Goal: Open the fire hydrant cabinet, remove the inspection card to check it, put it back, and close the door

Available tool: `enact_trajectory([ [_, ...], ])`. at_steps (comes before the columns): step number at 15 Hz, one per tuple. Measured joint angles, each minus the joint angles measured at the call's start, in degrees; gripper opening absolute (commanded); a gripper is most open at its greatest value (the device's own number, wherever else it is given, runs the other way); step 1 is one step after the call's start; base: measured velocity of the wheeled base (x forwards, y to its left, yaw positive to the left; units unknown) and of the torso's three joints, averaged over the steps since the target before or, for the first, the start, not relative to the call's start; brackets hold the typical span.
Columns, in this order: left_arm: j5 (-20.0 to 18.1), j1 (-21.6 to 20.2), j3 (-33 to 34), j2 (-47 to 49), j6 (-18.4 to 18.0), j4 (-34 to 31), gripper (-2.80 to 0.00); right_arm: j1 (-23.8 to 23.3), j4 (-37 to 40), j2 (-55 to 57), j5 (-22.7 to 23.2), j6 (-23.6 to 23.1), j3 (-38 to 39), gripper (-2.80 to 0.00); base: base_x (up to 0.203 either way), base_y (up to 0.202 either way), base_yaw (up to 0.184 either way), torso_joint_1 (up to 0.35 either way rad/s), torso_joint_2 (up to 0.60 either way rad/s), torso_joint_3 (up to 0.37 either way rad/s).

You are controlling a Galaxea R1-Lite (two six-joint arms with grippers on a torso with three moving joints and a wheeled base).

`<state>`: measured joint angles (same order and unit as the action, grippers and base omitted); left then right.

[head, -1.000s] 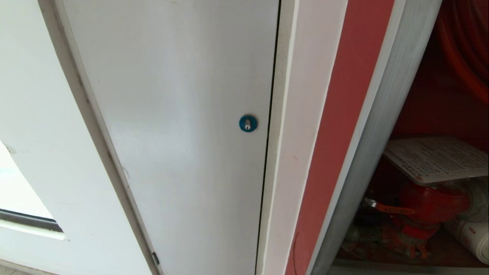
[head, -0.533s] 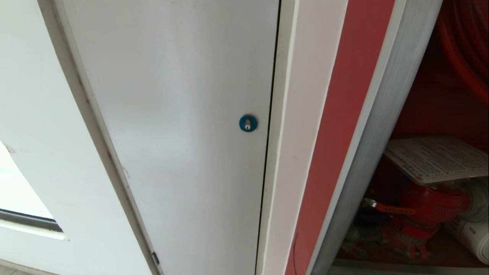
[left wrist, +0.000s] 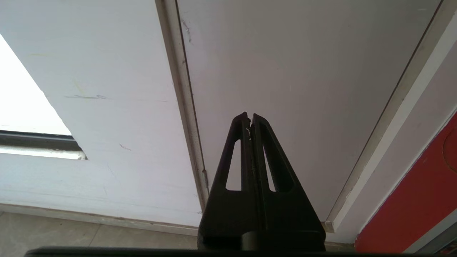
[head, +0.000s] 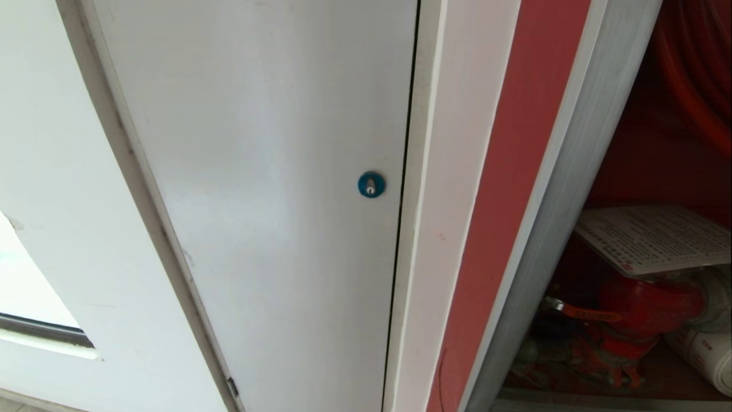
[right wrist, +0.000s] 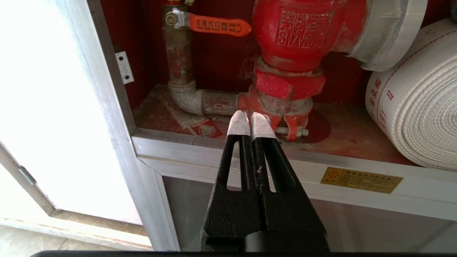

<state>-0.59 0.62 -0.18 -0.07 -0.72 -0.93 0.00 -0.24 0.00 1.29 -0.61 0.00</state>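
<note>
The right gripper has its two black fingers pressed together, their white-taped fingertips touching, with nothing between them. It hangs in front of the open fire hydrant cabinet, just outside the silver sill. Beyond the tips, toward 12 o'clock in the right wrist view, stands the red valve on its flanged base, and at 10 o'clock an orange lever handle sits on a corroded grey pipe that bends along the red floor into the valve base. At 3 o'clock the white rolled hose lies on the cabinet floor, close beside the valve's silver outlet. Below the sill, at 5 o'clock, a brass plate is fixed to the frame above a dark lower panel.

The left gripper is likewise closed, finger against finger, empty, and points at a plain pale grey panel with its frame strip at 10 o'clock and floor tiles at 7 o'clock.

In the head view neither arm shows. The pale grey panel fills the middle, with a blue round lock near its right edge. At 3 o'clock runs the cabinet's silver aluminium frame beside a red strip. Inside the opening, at 4 o'clock, the inspection card lies flat and printed side up on top of the red valve, with the red hose reel at 2 o'clock above it. The glass door is not in any view.
</note>
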Motion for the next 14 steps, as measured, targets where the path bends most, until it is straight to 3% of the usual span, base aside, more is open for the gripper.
enact_trajectory([
  [5, 0.0, 0.0, 0.0, 0.0, 0.0, 0.0, -2.80, 0.0, 0.5, 0.1, 0.0, -0.4, -0.9, -2.80, 0.000, 0.000, 0.000, 0.000, 0.00, 0.000],
  [9, 0.0, 0.0, 0.0, 0.0, 0.0, 0.0, -2.80, 0.4, 0.2, 6.2, 0.8, -1.4, -10.6, -2.80, 0.000, 0.000, 0.000, 0.000, 0.00, 0.000],
  [14, 0.0, 0.0, 0.0, 0.0, 0.0, 0.0, -2.80, 0.8, 0.3, 15.5, 8.2, -16.1, -21.9, -2.80, 0.000, 0.000, 0.000, 0.000, 0.00, 0.000],
])
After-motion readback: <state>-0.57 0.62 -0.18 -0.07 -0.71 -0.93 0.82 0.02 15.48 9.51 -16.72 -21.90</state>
